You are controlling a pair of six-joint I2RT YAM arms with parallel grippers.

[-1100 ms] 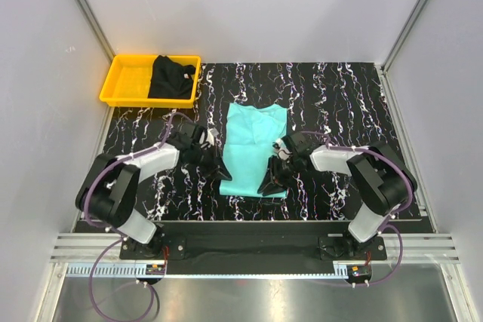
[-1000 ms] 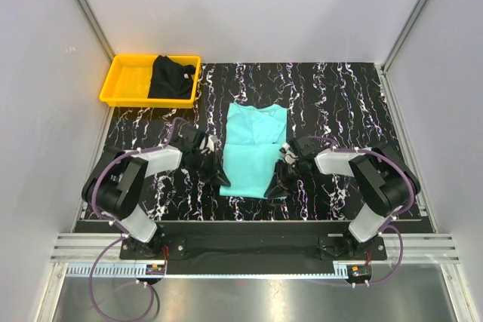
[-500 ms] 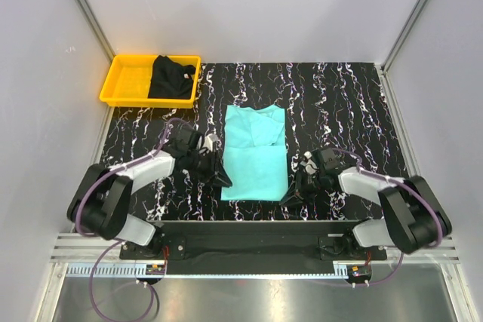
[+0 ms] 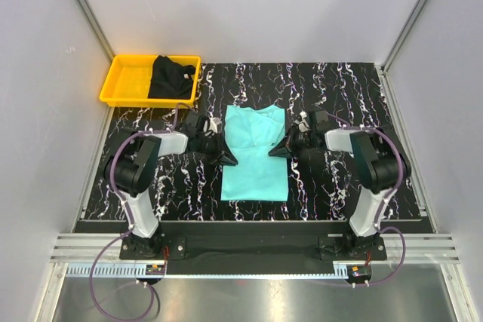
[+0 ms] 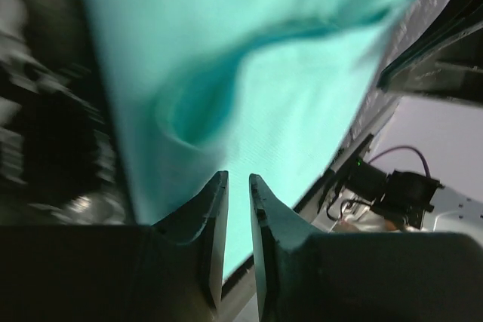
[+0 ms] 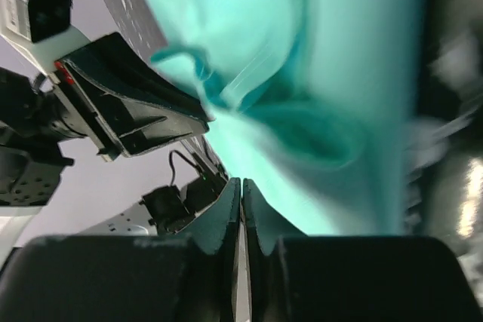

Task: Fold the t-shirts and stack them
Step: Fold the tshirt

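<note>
Both arms are reaching midway up the teal shirt [image 4: 255,157] now, off its near hem. Left pincer [image 5: 238,179] is gaping slightly and right pincer [image 6: 241,182] is pressed together, each at a side edge. That shirt is lying folded narrow on the tabletop [image 4: 347,96]; the black shirt [image 4: 170,77] is waiting bunched in the tray [image 4: 115,88].

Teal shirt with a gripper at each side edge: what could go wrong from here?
1. The right gripper looks shut at the edge of the teal shirt, while the left gripper shows a narrow gap. Whether either one actually has cloth is unclear, and an uneven grip could skew the fold.
2. Both wrist views show a puckered ridge in the cloth just ahead of the fingertips, which may get creased into the fold.
</note>
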